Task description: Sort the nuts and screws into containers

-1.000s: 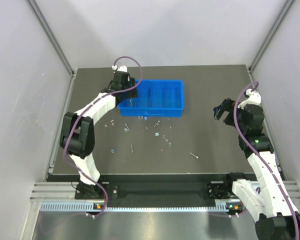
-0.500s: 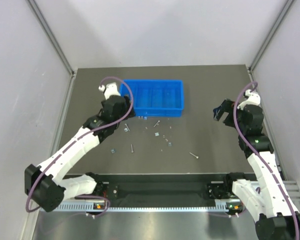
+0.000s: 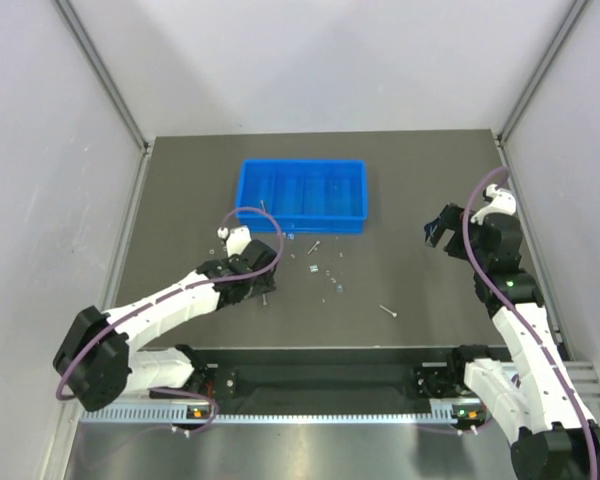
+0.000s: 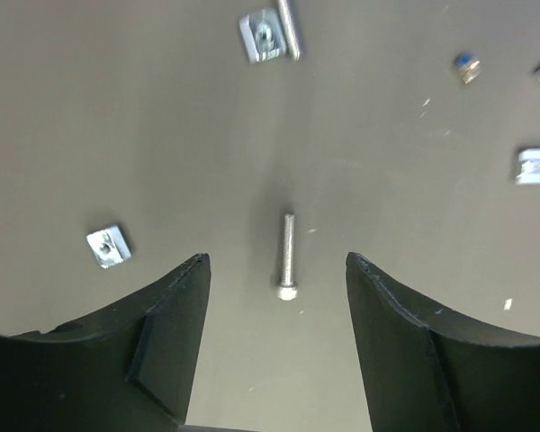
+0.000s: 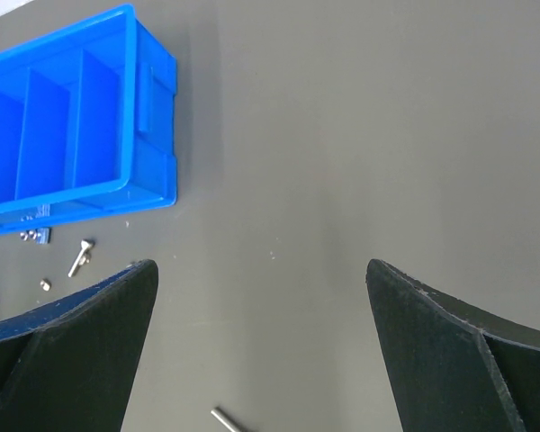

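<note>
The left end effector is open and hangs low over the dark worktop. It is in front of the blue tray and apart from it. In the left wrist view one screw lies flat on the worktop in the gap between the two fingers, about in the middle, and it touches neither of them. Its shaft points away from the wrist and its head is at the near end. A square nut lies just outside the finger on the left of this view. A second nut lies further ahead, close against another screw. Two more nuts are off to the right.

The right end effector is wide open and holds nothing. It stays at the right side of the worktop, well apart from the tray. In its wrist view the tray is at the upper left, some small pieces lie just in front of the tray's wall, and one lone screw lies at the lower edge.
</note>
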`<state>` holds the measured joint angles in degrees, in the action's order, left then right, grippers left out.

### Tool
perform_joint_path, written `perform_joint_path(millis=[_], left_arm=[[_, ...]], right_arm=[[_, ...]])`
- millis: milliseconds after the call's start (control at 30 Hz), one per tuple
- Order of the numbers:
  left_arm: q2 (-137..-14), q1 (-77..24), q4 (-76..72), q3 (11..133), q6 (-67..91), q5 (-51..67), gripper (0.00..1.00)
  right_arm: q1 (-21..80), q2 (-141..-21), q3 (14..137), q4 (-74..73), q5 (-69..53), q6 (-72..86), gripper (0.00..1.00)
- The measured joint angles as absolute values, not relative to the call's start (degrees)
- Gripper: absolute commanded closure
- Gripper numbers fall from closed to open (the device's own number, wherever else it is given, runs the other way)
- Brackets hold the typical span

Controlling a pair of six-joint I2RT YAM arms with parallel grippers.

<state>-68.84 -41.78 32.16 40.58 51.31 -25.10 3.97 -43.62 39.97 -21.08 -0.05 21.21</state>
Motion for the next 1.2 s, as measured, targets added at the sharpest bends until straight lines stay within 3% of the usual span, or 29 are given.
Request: perform_joint_path(millis=[167,400,800,1033,1200], left_arm=[[-73.32,-43.86,31.31,40.27,53.19,-24.99,0.37],[-79.70,-45.74,31.29,40.27,56.21,-25.89,0.50],[-81.30,-45.98,28.56,39.53,57.06,-27.09,0.61],[-81.80,-46.13,27.31,39.55,57.19,-28.25,0.81],[-81.80,-46.26,27.24,39.53,57.10,-28.42,0.87]], right_arm=[[3.97,-43.62,39.72,-21.10,-0.03,21.26,0.00],[3.99,-43.57,39.72,-21.10,0.19,21.26,0.00],[3.99,-43.57,39.72,-21.10,0.40,21.23,0.00],[3.99,-43.51,39.72,-21.12,0.45,21.23,0.00],[3.99,-43.03,39.72,-21.23,0.64,21.26,0.00]])
